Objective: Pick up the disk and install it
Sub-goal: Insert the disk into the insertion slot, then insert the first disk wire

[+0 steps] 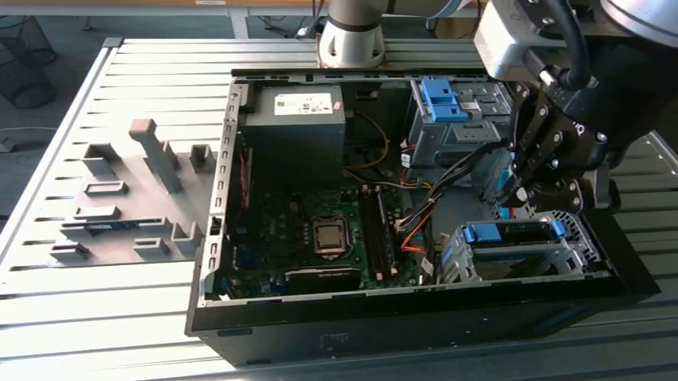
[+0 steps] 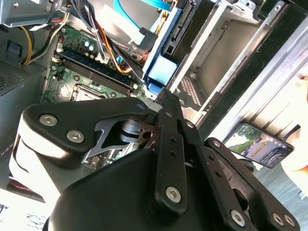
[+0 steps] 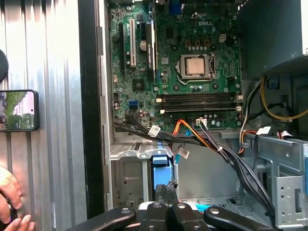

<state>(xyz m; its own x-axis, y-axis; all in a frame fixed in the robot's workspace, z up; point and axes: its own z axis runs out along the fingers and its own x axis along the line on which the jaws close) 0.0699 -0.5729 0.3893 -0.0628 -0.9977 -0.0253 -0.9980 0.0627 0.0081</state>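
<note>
Your black pincer (image 1: 526,196) hangs over the near corner of the open black computer case (image 1: 350,337), on the exterior view's right. It is just above the silver sheet-metal drive cage (image 1: 567,254).

- The disk (image 1: 514,232) is the flat silver drive with bright blue plastic rails, and it sits in that cage. In the exterior view its blue end shows at the cage's top.
- In both wrist views the disk (image 3: 161,166) (image 2: 161,72) stands on edge inside the cage. The pincer tip (image 3: 166,190) is right at its blue end.
- The pincer is together, not clamped on the disk. It does not touch the disk.
- A second silver cage with a blue plastic latch (image 1: 440,99) stands at the case's far right.
- A large grey power-supply box (image 1: 297,111) sits far left inside the case, and the green motherboard (image 1: 317,230) lies on the case floor.
- The case rests on a slatted grey metal table (image 1: 106,317). Grey fixture blocks (image 1: 127,198) stand to the case's left.
- In the first wrist view a dark phone (image 3: 19,109) lies on the slats beside the case, with a person's hand (image 3: 9,207) near it.
</note>
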